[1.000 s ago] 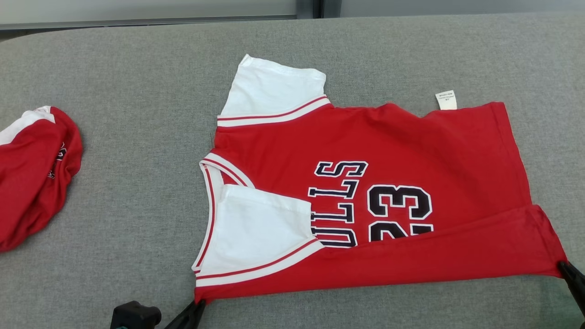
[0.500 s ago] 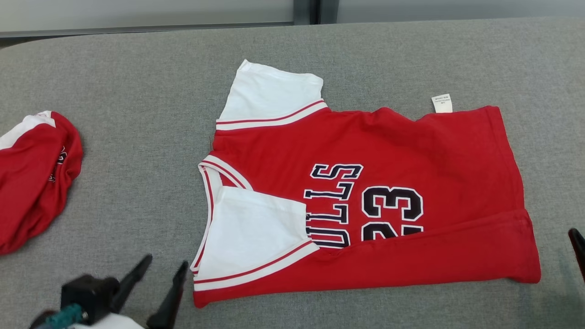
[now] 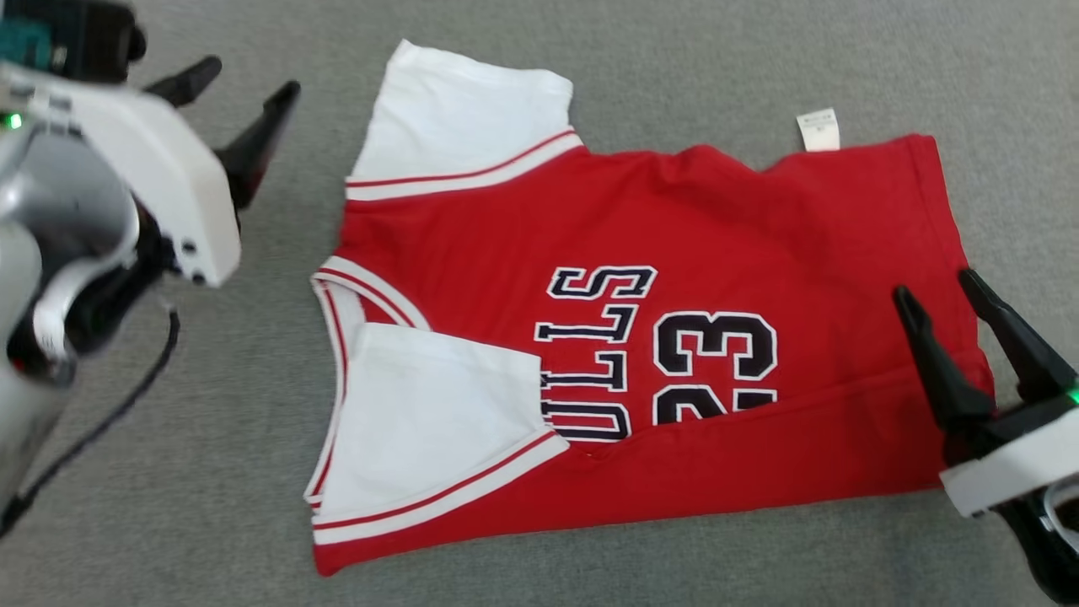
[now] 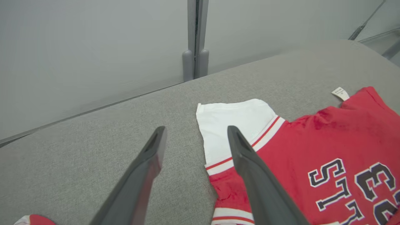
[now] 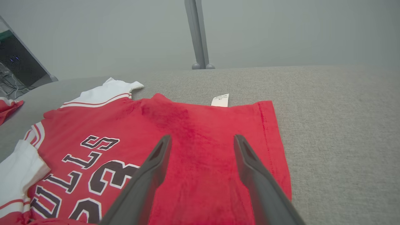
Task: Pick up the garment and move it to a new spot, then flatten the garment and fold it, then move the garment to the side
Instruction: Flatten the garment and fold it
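Your left end effector (image 3: 246, 77) stands wide and empty, the garment's (image 3: 674, 236) white sleeve (image 3: 464, 110) just right of it; your right end effector (image 3: 936, 285), equally wide, has the hem (image 3: 944, 219) beneath it.

**White shells, black claws**

Left claw (image 3: 247, 77): long black tapered fingers (image 3: 253, 143), a white shell (image 3: 160, 169) just behind with dark screw holes (image 3: 197, 276), and a black cable (image 3: 126, 396) further back. Right claw (image 3: 935, 284): the same look, with a white block (image 3: 1003, 468) and a green light (image 3: 1073, 394) behind.
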